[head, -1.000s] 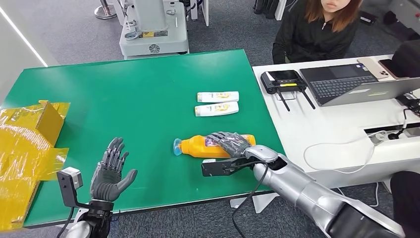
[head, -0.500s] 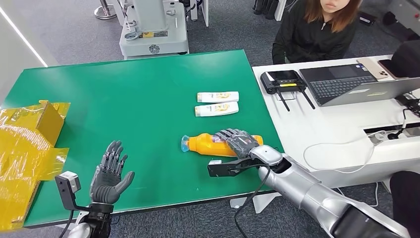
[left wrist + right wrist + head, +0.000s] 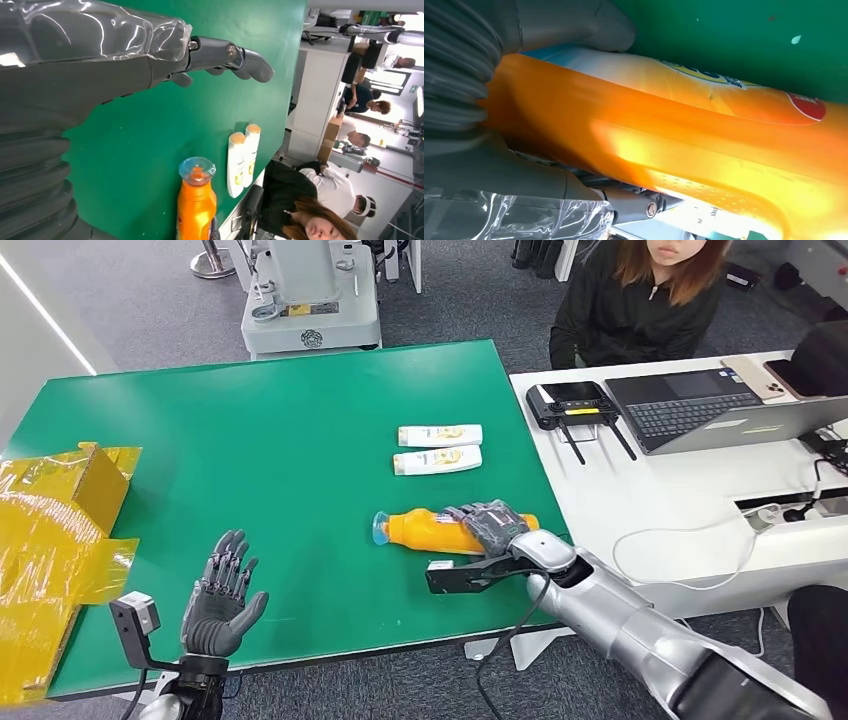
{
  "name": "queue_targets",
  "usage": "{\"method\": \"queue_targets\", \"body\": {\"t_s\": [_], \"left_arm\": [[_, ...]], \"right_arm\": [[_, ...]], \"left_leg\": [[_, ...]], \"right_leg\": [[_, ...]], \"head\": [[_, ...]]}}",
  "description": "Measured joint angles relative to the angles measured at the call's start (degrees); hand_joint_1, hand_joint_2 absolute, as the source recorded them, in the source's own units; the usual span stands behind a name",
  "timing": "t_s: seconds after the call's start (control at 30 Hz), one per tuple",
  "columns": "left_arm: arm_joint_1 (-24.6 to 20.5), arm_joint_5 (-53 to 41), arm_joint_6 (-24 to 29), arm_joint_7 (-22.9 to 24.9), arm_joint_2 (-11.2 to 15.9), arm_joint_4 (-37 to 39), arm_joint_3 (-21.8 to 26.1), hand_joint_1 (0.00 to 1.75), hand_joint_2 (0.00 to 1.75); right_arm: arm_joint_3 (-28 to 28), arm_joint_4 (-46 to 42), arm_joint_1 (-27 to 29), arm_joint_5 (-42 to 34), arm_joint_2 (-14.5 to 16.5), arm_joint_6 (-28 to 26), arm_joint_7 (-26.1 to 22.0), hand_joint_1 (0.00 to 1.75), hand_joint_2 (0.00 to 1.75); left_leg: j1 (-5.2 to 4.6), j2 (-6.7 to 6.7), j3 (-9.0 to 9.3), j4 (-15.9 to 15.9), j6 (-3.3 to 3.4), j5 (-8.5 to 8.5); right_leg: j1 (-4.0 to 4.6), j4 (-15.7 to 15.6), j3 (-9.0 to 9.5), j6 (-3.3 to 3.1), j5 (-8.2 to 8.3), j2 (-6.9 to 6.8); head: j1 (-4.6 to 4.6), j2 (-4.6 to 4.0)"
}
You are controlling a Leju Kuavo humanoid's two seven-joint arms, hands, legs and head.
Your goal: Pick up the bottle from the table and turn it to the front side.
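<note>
Right hand (image 3: 490, 525) grips orange bottle (image 3: 432, 531), label visible at its wrist; left hand (image 3: 222, 595) spread

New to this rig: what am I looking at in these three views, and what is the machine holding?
A humanoid robot with two silver arms. The head view looks down on a green table; the other two come from cameras at each wrist. The right hand grips an orange bottle lying on its side, seen close up in the right wrist view. The left hand is spread and holds nothing. Two white tubes lie side by side further back, with yellow wrapping at the left edge. A person sits behind.
</note>
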Motion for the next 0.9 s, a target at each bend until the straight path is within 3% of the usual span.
{"method": "queue_targets", "body": {"t_s": [0.33, 0.47, 0.67, 0.9], "left_arm": [[0.2, 0.25, -0.02, 0.57, 0.08, 0.55, 0.0, 0.0, 1.75], [0.45, -0.71, 0.29, 0.98, -0.3, 0.52, 0.02, 0.0, 1.75], [0.89, -1.97, 1.01, 1.09, -1.04, -0.05, 0.43, 0.0, 1.75], [1.33, -3.07, 1.48, 1.32, -1.29, -1.7, 1.14, 0.0, 1.75]], "right_arm": [[-1.73, -2.28, 2.35, -2.57, -0.61, -2.22, -1.42, 1.75, 1.75], [-5.11, -5.67, 5.82, -9.89, -0.69, -7.15, -7.5, 1.75, 1.75], [-11.79, -14.31, 15.76, -24.25, 0.95, -15.33, -19.25, 1.75, 1.75], [-14.06, -21.53, 22.45, -27.82, 4.85, -20.44, -22.19, 1.75, 1.75]], "left_leg": [[0.0, -0.03, -0.01, 0.0, 0.01, -0.01], [0.01, -0.02, -0.02, 0.0, 0.02, -0.03], [0.01, -0.1, -0.11, -0.03, 0.02, -0.06], [0.03, -0.1, -0.11, -0.09, -0.02, -0.08]], "right_leg": [[0.0, 0.0, 0.01, 0.01, -0.01, -0.03], [0.01, 0.0, 0.02, 0.02, -0.02, -0.01], [0.02, 0.0, -0.06, -0.01, -0.06, -0.06], [0.04, 0.02, -0.1, -0.06, -0.17, -0.06]], "head": [[0.0, 0.01], [0.01, 0.01], [0.0, 0.01], [-0.01, 0.01]]}}
